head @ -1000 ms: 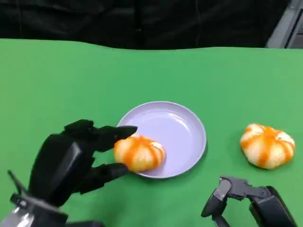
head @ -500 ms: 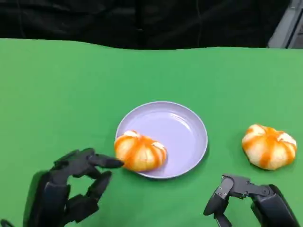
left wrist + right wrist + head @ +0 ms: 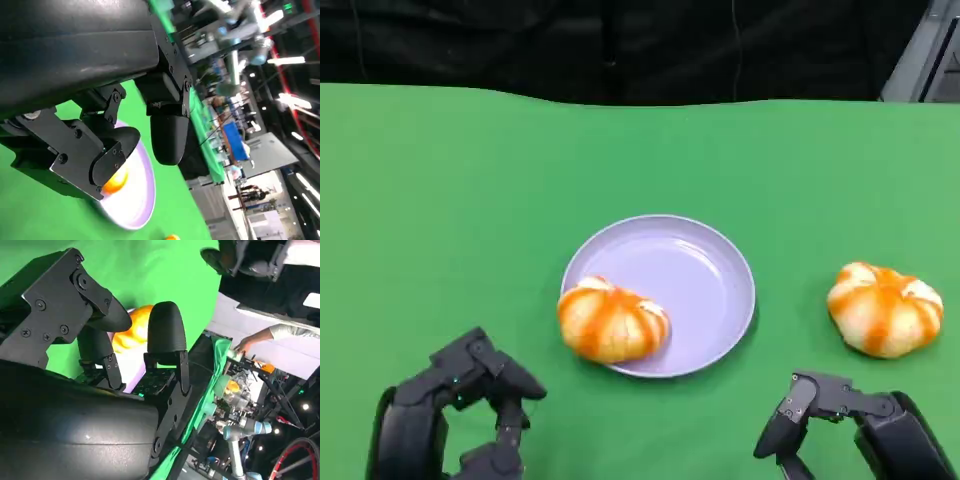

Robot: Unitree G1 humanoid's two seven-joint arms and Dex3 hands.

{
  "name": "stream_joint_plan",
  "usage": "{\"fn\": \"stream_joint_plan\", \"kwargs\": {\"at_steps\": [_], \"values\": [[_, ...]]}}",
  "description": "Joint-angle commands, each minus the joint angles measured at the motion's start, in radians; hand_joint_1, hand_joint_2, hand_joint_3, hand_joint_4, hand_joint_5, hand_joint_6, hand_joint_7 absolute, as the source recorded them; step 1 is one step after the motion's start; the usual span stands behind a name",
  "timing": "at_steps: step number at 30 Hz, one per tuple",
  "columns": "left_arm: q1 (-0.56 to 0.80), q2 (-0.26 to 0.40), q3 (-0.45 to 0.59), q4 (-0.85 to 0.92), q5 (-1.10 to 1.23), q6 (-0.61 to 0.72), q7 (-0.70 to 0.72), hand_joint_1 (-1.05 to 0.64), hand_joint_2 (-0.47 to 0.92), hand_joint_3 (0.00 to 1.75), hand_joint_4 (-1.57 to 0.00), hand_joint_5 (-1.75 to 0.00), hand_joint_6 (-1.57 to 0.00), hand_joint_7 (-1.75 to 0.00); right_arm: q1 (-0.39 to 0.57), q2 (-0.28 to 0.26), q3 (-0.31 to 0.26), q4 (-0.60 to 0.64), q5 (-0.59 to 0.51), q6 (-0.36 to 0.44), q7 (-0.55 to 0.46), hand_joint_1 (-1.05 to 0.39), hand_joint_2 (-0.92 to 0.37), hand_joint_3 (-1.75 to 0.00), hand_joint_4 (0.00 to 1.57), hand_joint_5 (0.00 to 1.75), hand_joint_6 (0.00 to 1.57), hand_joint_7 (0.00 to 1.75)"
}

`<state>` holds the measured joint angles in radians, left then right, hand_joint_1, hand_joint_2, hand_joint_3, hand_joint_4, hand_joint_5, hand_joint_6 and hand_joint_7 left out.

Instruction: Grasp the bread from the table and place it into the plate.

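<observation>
L hand [image 3: 455,410]: low at near-left of head view, black fingers apart and part-curled, nothing betw. them, clear of any object. Same hand in L wrist view [image 3: 125,125]: black shell w/ fingers [image 3: 167,135] reaching out, only slightly apart, no contact seen. R hand [image 3: 840,425]: low at near-right, fingers bent downward, nothing held, apart from each other. R wrist view confirms [image 3: 125,335]: fingers [image 3: 165,335] separated, gap betw. them free. Forearms mostly out of frame; silver not visible.
</observation>
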<state>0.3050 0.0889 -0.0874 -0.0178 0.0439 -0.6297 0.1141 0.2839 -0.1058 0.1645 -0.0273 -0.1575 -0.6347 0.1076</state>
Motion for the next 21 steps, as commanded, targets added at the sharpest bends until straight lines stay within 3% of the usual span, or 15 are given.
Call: {"fn": "stream_joint_plan", "kwargs": {"at_steps": [1, 21], "values": [[0.000, -0.005, 0.022, 0.021, -0.021, -0.008, -0.036, 0.03, 0.49, 1.27, -0.82, -1.75, -0.72, -1.60, 0.009, -0.016, -0.009, -0.019, 0.026, -0.007, 0.006, 0.04, -0.31, -1.32, 0.78, 1.58, 0.83, 1.22], [0.005, -0.062, 0.036, 0.011, -0.044, 0.003, -0.113, 0.02, 0.51, 1.23, -0.85, -1.75, -0.73, -1.60, 0.010, -0.033, -0.028, -0.028, 0.035, -0.002, 0.011, 0.03, -0.29, -1.34, 0.78, 1.55, 0.84, 1.20]]}}
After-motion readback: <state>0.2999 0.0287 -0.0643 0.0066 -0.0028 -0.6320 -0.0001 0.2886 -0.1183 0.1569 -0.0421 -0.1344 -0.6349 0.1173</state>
